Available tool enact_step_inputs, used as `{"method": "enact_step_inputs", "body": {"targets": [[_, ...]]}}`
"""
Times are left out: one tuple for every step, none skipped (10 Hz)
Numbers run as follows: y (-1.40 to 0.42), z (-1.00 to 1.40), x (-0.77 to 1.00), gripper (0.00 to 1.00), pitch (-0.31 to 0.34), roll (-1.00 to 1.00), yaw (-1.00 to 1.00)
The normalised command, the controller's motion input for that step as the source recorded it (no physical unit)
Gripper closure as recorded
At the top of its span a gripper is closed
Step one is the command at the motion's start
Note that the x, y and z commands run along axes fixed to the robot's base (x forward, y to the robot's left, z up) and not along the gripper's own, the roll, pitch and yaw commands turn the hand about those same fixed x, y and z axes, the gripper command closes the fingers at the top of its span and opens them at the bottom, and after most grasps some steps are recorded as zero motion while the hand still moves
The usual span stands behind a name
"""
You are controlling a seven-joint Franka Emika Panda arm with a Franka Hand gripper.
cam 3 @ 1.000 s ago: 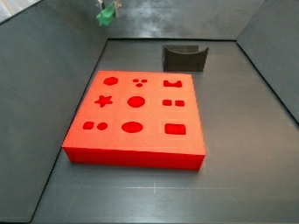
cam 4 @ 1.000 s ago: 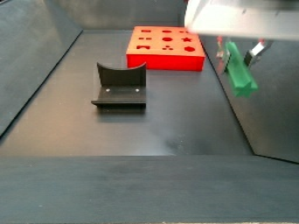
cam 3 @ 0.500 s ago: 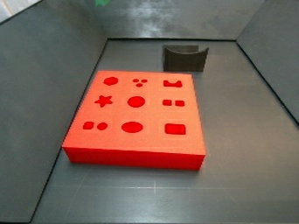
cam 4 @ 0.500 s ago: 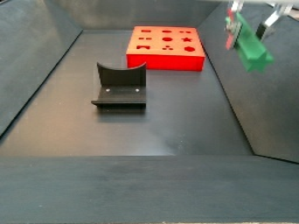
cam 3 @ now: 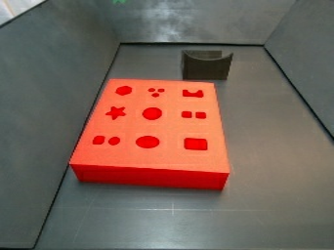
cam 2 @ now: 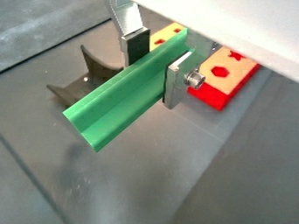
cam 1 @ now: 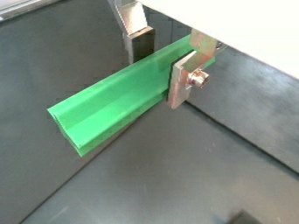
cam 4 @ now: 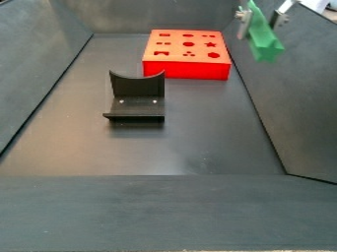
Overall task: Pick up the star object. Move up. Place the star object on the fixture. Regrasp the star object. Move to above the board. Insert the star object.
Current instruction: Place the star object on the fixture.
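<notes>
since a second ago the long slim green star-section peg has risen and travelled with the arm: it hung lower along the right-hand wall then, and now sits high at the upper edge of a side view, nearer the flat red rectangular board with shaped holes. in the side view only a speck of green shows at the very top edge, where the peg was plainly visible before.

the two-finger gripper is up in the air, well above the floor, its flat silver fingers closed narrow on the peg near one end, so most of the peg's length sticks out free to one side. both wrist views show this. held by the end like that, the peg lies across the fingers rather than pointing down, which i judge is why the small dark grey fixture with the u-shaped notch comes next: laid in the notch, the peg could be taken again in a hold fit for insertion.

the fixture stands empty on the dark floor, apart from the board; in a wrist view it shows below the peg, with a corner of the board beyond the fingers. the board's holes, star, circles, squares and ovals, all look unfilled, the star hole among them. lifting seems done; placing on the fixture is not yet done.
</notes>
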Motion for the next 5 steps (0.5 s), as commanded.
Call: {"method": "enact_step_inputs", "body": {"targets": [[-0.26,0.05,1.00,1.00,0.111,-0.19,-0.01],[-0.24,0.05,1.00,1.00,0.123,-0.15,-0.01],[-0.22,0.04,1.00,1.00,0.123,-0.13,0.00],[-0.20,0.04,1.00,1.00,0.120,-0.11,0.01],[-0.19,0.04,1.00,1.00,0.125,-0.10,0.01]]}}
